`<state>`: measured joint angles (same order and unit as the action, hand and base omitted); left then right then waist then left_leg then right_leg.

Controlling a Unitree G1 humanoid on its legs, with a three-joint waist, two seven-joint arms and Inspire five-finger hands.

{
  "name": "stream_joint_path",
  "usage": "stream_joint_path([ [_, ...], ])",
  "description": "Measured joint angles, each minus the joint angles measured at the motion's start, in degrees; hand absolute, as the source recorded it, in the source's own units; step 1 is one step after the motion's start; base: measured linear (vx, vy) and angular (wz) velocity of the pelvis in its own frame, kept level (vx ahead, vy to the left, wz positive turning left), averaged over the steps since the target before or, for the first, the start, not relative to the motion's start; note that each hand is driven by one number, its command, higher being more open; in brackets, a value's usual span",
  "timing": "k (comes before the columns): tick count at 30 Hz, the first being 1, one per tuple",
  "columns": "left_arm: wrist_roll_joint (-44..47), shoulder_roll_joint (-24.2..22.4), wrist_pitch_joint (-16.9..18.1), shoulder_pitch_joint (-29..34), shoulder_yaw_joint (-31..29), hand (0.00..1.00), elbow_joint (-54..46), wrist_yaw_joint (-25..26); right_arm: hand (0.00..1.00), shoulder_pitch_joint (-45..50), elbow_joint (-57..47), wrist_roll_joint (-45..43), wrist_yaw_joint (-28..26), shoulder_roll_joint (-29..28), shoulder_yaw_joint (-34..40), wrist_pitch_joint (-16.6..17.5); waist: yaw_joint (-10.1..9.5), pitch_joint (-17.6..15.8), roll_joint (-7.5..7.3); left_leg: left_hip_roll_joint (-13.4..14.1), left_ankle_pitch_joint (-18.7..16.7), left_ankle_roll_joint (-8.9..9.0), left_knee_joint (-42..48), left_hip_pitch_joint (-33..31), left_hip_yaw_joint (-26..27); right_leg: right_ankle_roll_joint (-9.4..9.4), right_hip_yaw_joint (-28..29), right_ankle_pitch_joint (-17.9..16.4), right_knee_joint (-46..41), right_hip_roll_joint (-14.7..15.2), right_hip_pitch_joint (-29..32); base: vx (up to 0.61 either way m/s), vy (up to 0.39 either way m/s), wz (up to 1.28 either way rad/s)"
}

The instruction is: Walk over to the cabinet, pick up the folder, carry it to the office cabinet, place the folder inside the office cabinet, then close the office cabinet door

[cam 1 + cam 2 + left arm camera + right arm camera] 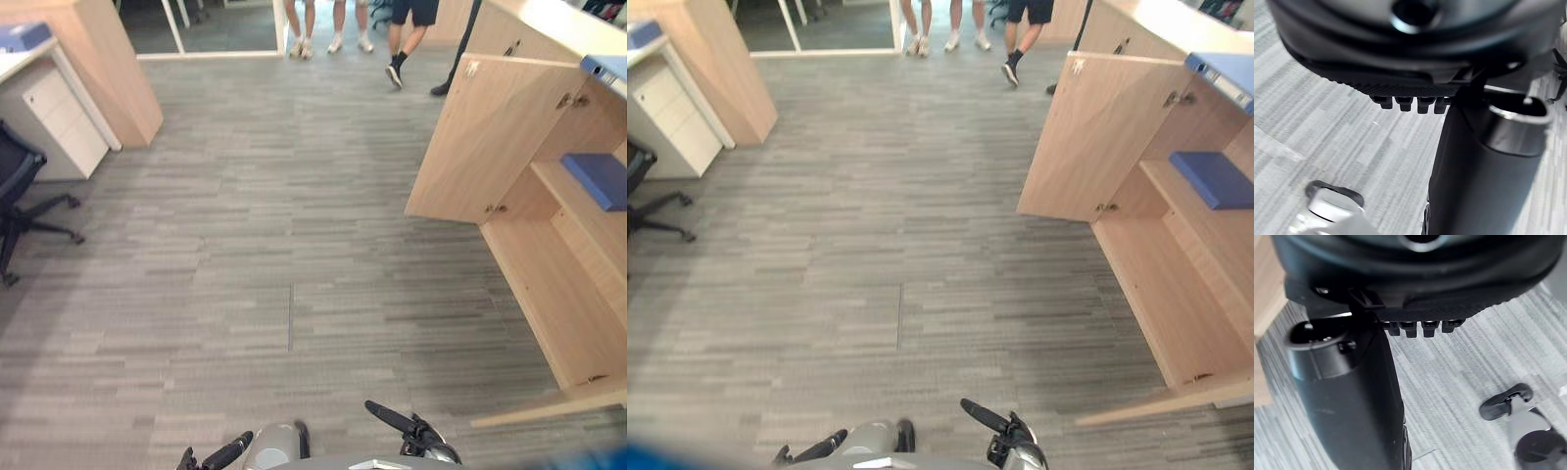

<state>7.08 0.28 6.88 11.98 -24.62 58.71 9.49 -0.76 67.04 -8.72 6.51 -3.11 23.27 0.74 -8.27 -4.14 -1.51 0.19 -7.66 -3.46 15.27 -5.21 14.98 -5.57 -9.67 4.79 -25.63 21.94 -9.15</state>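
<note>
On wooden cabinet shelf (570, 203): flat blue folder (600, 179).

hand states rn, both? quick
Left hand: open, fingers straight, holding nothing.
Right hand: open, fingers straight, holding nothing.
</note>
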Motion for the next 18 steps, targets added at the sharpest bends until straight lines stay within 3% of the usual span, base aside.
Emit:
stream_joint_path([
  [1, -0.02, 1.42, 0.02, 0.21, 1.83, 1.0, 0.34, -0.16, 1.0, 0.36, 0.01, -0.13, -0.01, 0.61, 0.43, 0.0, 0.93, 0.28, -0.87, -2.07, -0.55, -0.9, -2.25, 3.0, -0.2, 4.9, -2.32, 3.59, -11.33, 3.98, 3.67, 0.28, 0.196, 0.22],
  [2, -0.01, 2.28, -0.01, 0.11, 2.35, 1.0, 0.68, -0.2, 1.0, 0.14, -0.48, -0.19, -0.14, 1.12, 0.28, 0.31, 1.97, 0.04, -1.83, -3.73, -1.17, -1.69, -3.34, 5.83, -0.56, 9.31, -6.76, 4.62, -23.56, 8.69, 7.46, 0.27, 0.155, 0.28],
  [3, -0.02, 2.48, -0.06, 0.13, 2.37, 1.0, 0.96, -0.19, 1.0, -0.05, -0.74, -0.2, -0.24, 1.37, 0.26, 0.37, 2.56, -0.07, -1.95, -4.27, -1.32, -1.92, -4.27, 7.48, -0.99, 10.96, -10.0, 3.44, -28.46, 10.5, 8.41, 0.26, 0.113, 0.2],
  [4, -0.09, 2.55, -0.2, 0.1, 2.71, 1.0, 1.32, -0.11, 1.0, -0.26, -1.15, -0.2, -0.22, 1.82, 0.11, 0.55, 3.29, -0.11, -1.62, -4.42, -1.35, -1.96, -6.6, 10.68, -1.49, 12.99, -15.47, 0.15, -34.88, 11.85, 10.35, 0.19, 0.068, 0.09],
  [5, -0.13, 2.59, -0.18, -0.06, 3.28, 1.0, 1.25, -0.11, 1.0, -0.5, -1.24, -0.2, -0.19, 1.98, -0.28, 0.67, 3.57, -0.06, -1.34, -4.21, -1.35, -1.96, -7.63, 11.78, -1.58, 13.06, -17.22, -1.97, -36.49, 11.5, 11.7, 0.22, 0.07, 0.0],
  [6, -0.56, 2.7, -0.16, -0.26, 3.85, 1.0, 1.25, -0.24, 1.0, -1.16, -1.55, -0.2, -0.18, 2.23, -1.57, 0.84, 4.04, -0.3, -0.94, -3.75, -1.31, -1.9, -8.87, 12.93, -1.43, 11.29, -19.5, -6.87, -36.85, 9.69, 14.81, 0.19, 0.022, -0.05],
  [7, -0.86, 2.71, -0.18, -1.07, 4.37, 1.0, 1.46, -0.22, 1.0, -2.0, -2.26, -0.22, -0.21, 2.27, -2.29, 1.2, 4.58, -0.71, -0.33, -3.15, -1.27, -1.81, -9.66, 13.78, -1.47, 7.33, -21.82, -11.49, -33.08, 6.8, 17.39, 0.26, -0.036, -0.04],
  [8, -0.86, 2.61, -0.26, -1.23, 5.1, 1.0, 1.49, -0.13, 1.0, -2.66, -2.45, -0.22, -0.19, 2.43, -2.25, 1.26, 4.69, -1.5, 0.17, -2.72, -1.24, -1.77, -9.96, 14.49, -1.47, 6.83, -23.22, -12.99, -29.95, 5.3, 17.81, 0.22, -0.077, -0.03],
  [9, -1.0, 2.5, -0.26, -2.34, 6.69, 1.0, 1.41, -0.22, 1.0, -3.52, -2.52, -0.26, -0.13, 2.86, -2.27, 1.23, 5.13, -3.28, 1.15, -1.7, -1.24, -1.77, -10.01, 15.76, -1.44, 5.74, -25.62, -14.74, -21.77, 2.0, 18.19, 0.24, -0.129, 0.0],
  [11, -1.51, 2.53, -0.01, -2.64, 8.44, 1.0, 1.08, -0.27, 1.0, -4.29, -3.4, -0.32, -0.07, 2.86, -2.75, 1.32, 5.3, -4.66, 1.98, -0.82, -1.29, -1.68, -10.49, 16.91, -1.39, 4.89, -28.92, -13.99, -7.7, -1.58, 18.87, 0.19, -0.134, 0.06],
  [12, -2.26, 2.54, 0.3, -2.67, 8.7, 1.0, 0.91, -0.28, 1.0, -4.33, -3.77, -0.31, -0.08, 2.56, -3.02, 1.39, 5.39, -4.68, 1.77, -0.5, -1.91, -0.01, -12.09, 18.0, -1.03, 4.2, -29.61, -10.79, 0.49, -3.29, 19.92, 0.21, -0.155, 0.01],
  [14, -2.74, 3.18, 0.36, -2.43, 8.54, 1.0, 0.53, -0.27, 1.0, -4.25, -3.74, -0.28, -0.08, 1.64, -3.02, 1.54, 4.98, -5.29, 0.06, -0.73, -3.16, 2.38, -13.17, 20.14, -0.48, 5.58, -29.28, -4.28, 7.63, -4.42, 20.41, 0.23, -0.186, -0.13],
  [15, -3.3, 3.03, 0.13, -2.09, 8.54, 1.0, 1.01, -0.22, 1.0, -4.16, -3.66, -0.26, -0.14, 1.7, -2.99, 1.62, 4.82, -5.35, 0.26, 0.6, -4.25, 4.09, -13.5, 21.81, -0.24, 9.82, -28.92, -2.86, 7.11, -5.97, 20.07, 0.21, -0.175, -0.25],
  [16, -3.38, 2.7, 0.13, -2.0, 8.56, 1.0, 1.2, -0.33, 1.0, -4.14, -3.62, -0.25, -0.16, 1.75, -2.95, 1.56, 4.9, -4.93, 1.05, 1.74, -4.52, 4.69, -13.77, 22.1, 0.23, 9.34, -28.92, -4.09, 7.07, -7.33, 20.12, 0.38, -0.276, -0.4],
  [17, -3.92, 2.01, 0.05, -1.54, 8.44, 1.0, 1.3, -0.82, 1.0, -4.01, -3.54, -0.27, -0.51, 1.37, -1.64, 1.92, 5.32, -4.6, 2.27, 4.81, -5.39, 6.36, -14.28, 23.13, 1.56, 9.62, -28.88, -7.6, 5.53, -10.4, 20.59, 0.35, -0.242, -0.33],
  [18, -4.1, 2.02, 0.05, -1.51, 8.43, 1.0, 1.35, -0.87, 1.0, -4.05, -3.54, -0.27, -0.58, 1.27, -1.45, 2.01, 5.34, -4.51, 2.56, 5.25, -5.5, 6.53, -14.28, 23.29, 1.74, 9.71, -28.9, -8.37, 5.25, -10.83, 20.6, 0.43, -0.313, -0.31],
])
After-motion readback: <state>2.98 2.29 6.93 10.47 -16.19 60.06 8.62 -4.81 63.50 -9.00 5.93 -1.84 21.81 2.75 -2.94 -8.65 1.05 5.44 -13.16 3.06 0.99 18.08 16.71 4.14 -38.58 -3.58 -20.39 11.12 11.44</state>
